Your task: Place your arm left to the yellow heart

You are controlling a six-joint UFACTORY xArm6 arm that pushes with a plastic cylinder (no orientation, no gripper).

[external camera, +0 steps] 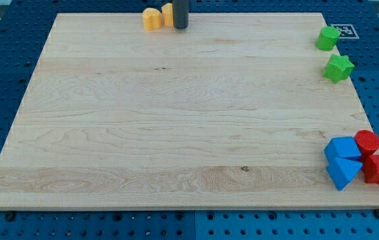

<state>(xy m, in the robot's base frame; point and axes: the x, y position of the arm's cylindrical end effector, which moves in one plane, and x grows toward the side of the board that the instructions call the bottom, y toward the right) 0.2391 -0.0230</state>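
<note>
Blue blocks [342, 162], tabletop [176, 120] bottom-right corner; top edge: my tip [180, 27] right of two yellow blocks, heart [152, 19] leftward; no claw fitted

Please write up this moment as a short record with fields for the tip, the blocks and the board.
tip: my tip at the view's top edge, right of two yellow blocks
yellow heart: just to the tip's left in view
other yellow block: partly hidden behind the rod
green blocks: cylinder, star, right edge
blue blocks and red blocks: clustered bottom right
board: wooden

Rod [180, 13] hides 2nd yellow block [167, 13]; shape unclear.
</note>
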